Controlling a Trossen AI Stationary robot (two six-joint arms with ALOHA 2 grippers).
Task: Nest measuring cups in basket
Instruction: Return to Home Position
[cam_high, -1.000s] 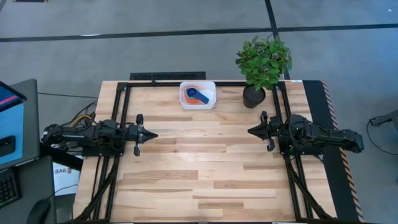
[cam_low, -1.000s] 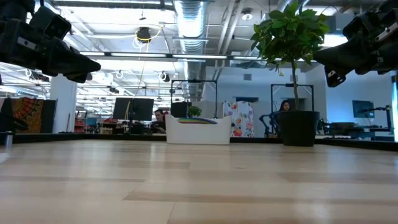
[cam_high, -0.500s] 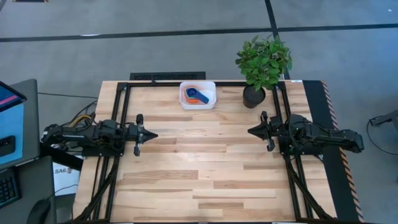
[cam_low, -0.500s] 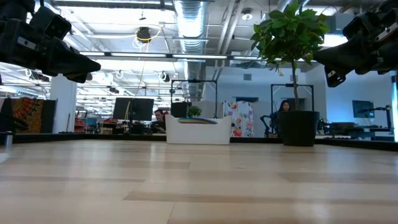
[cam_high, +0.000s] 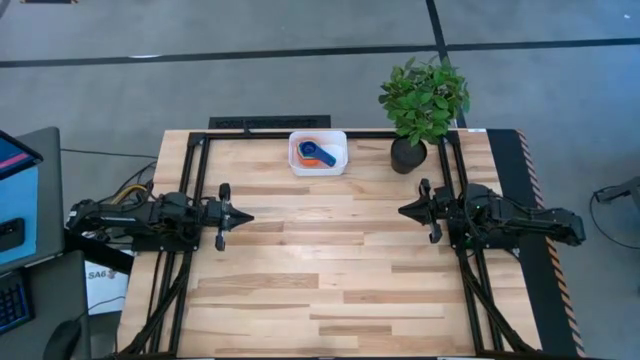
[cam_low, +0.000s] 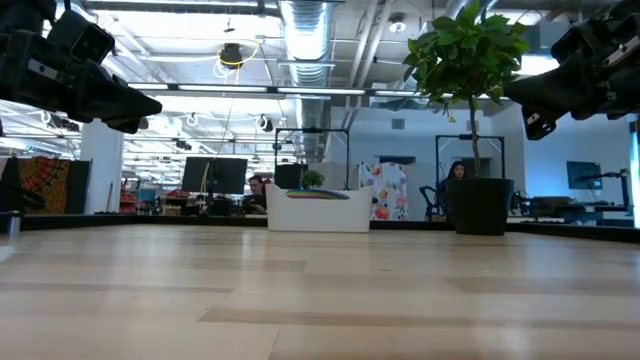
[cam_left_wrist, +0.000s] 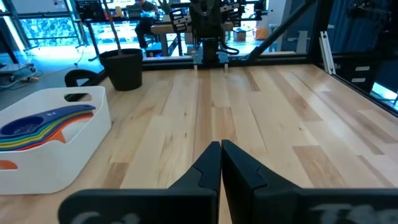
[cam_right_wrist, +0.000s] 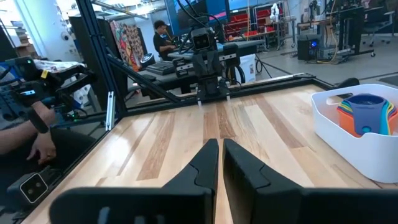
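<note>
No part of the scene had moved over the last second. I judged from this that both arms had reached their rest pose and the job was as good as finished. Over the wooden surface (cam_high: 330, 270), the left tool (cam_high: 243, 216) hung at the left side and the right tool (cam_high: 405, 211) at the right. They faced each other, well apart from everything else, each with its fingers pressed together and holding nothing. The white basket (cam_high: 341, 140) stood at the far edge, near the black plant pot (cam_high: 407, 155). Inside it lay the measuring cups (cam_high: 312, 153), nested in one stack with a blue one on top. The stack's long axis ran slantwise, with the bowls toward the basket's far-left corner and the handles fanned toward its near-right, the pot's side.
</note>
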